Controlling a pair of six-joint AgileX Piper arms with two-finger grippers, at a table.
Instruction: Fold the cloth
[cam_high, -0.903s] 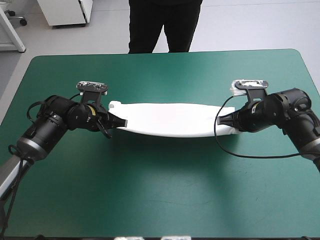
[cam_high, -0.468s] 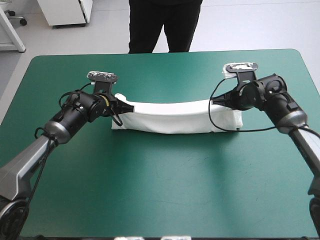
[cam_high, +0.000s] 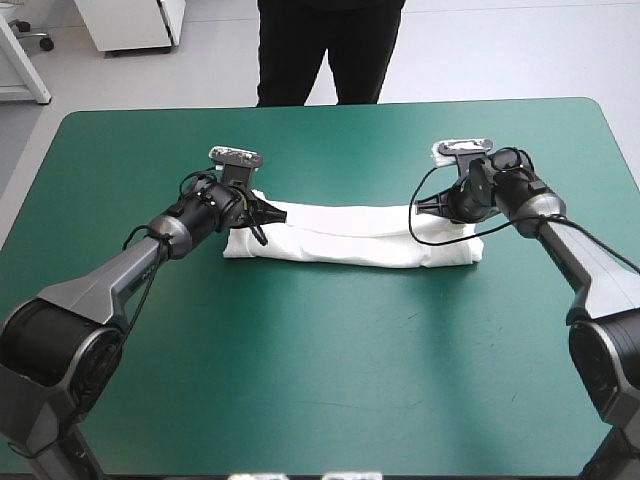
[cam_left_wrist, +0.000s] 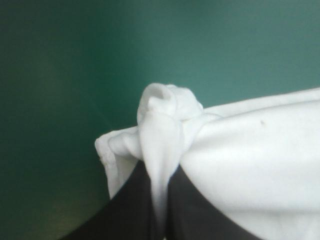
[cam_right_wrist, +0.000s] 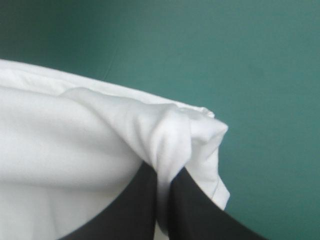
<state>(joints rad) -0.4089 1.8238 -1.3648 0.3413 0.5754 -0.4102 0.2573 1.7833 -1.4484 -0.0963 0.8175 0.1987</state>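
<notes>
The white T-shirt (cam_high: 350, 236) lies as a long folded band across the middle of the teal-green table. My left gripper (cam_high: 268, 211) is shut on its left end and my right gripper (cam_high: 420, 207) on its right end, both at the band's far edge. In the left wrist view a bunched knot of the T-shirt (cam_left_wrist: 165, 120) sticks out from between the black fingers (cam_left_wrist: 130, 210) of my left gripper (cam_left_wrist: 161, 200). The right wrist view has a fold of the T-shirt (cam_right_wrist: 165, 135) pinched in my right gripper (cam_right_wrist: 164, 200), its fingers (cam_right_wrist: 200, 215) all but closed.
Bare teal-green cover (cam_high: 330, 380) stretches in front of the shirt toward the near edge, and a narrower strip lies behind it toward the far edge (cam_high: 330, 108).
Both grippers have carried the shirt's held edge away from the robot toward the far side. The band, hanging stretched earlier, now rests doubled on the table.
</notes>
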